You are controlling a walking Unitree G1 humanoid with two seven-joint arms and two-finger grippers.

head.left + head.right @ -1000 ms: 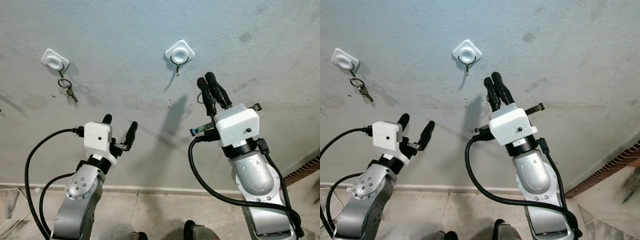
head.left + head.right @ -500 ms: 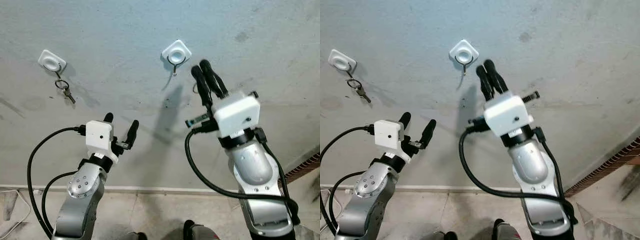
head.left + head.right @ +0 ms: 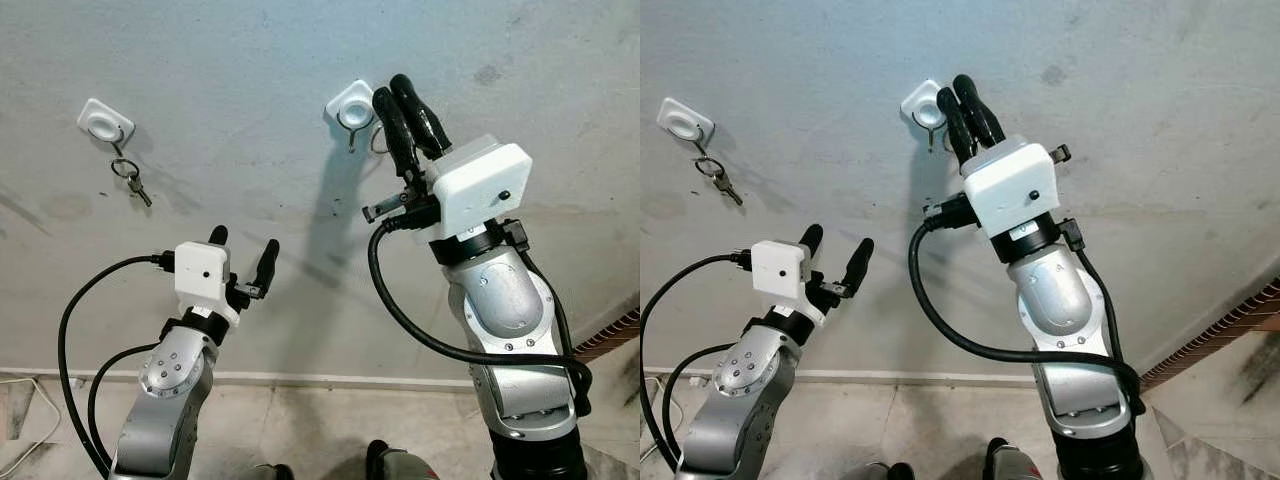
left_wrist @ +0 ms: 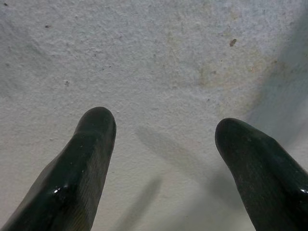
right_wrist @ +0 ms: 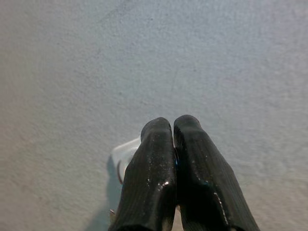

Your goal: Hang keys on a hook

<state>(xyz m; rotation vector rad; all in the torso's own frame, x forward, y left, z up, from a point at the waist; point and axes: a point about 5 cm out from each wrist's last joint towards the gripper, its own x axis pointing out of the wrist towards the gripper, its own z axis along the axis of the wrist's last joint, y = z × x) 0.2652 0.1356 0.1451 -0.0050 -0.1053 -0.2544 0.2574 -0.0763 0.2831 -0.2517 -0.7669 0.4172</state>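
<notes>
A white hook plate (image 3: 352, 102) with a metal hook (image 3: 351, 130) is fixed to the grey wall. My right gripper (image 3: 391, 90) is raised just right of it, fingers pressed shut on a thin key ring (image 3: 376, 143) that hangs beside the hook. In the right wrist view the shut fingers (image 5: 159, 159) cover part of the plate (image 5: 124, 153). Farther left, a second hook plate (image 3: 105, 120) carries a hanging bunch of keys (image 3: 133, 180). My left gripper (image 3: 243, 241) stays low and open, pointing at bare wall, as its wrist view (image 4: 163, 125) shows.
The rough grey wall meets a tiled floor at a pale skirting strip (image 3: 330, 378). A white cable (image 3: 25, 440) lies on the floor at the left. A ribbed brown edge (image 3: 612, 335) shows at the far right.
My right gripper has risen and moved left, from below and right of the middle hook to right beside it, still shut. The left arm has barely moved.
</notes>
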